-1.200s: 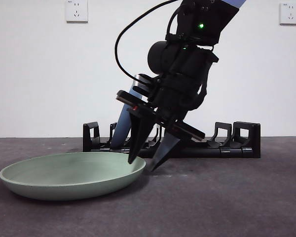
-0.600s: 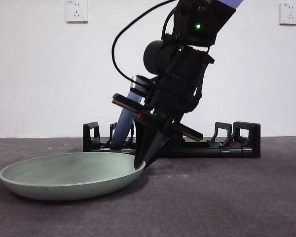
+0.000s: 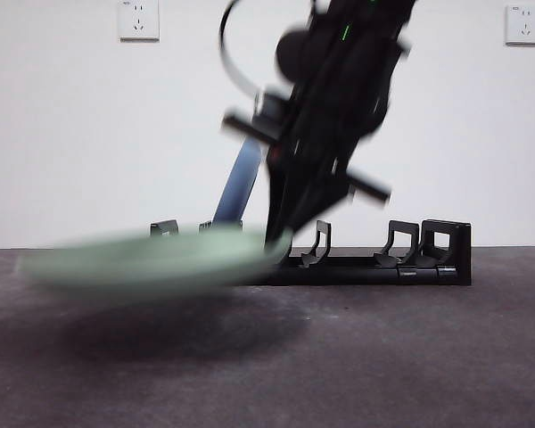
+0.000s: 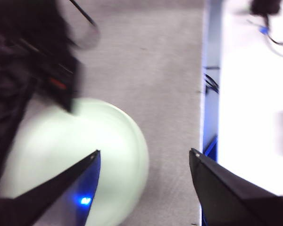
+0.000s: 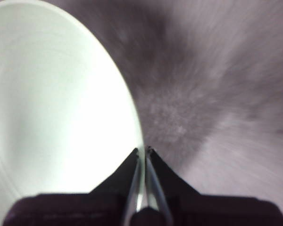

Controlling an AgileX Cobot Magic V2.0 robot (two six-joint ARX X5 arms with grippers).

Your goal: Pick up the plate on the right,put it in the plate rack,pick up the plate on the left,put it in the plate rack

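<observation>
Above desk (image 3: 410,357), my right pincer (image 3: 276,239) clenches green plate (image 3: 152,259) rim, now lifted (blurred); plate rack (image 3: 401,263) next; left pincer (image 4: 144,157) spread.

The plate (image 3: 152,259) hangs clear of the tabletop (image 3: 410,357), at the left and in front of the plate rack (image 3: 401,259), which runs along the back near the wall. The right gripper (image 3: 276,242) clasps the plate's right rim from above. Another plate (image 3: 241,183) leans upright in the rack behind it. The left gripper (image 4: 144,162) hovers above with its jaws apart.
</observation>
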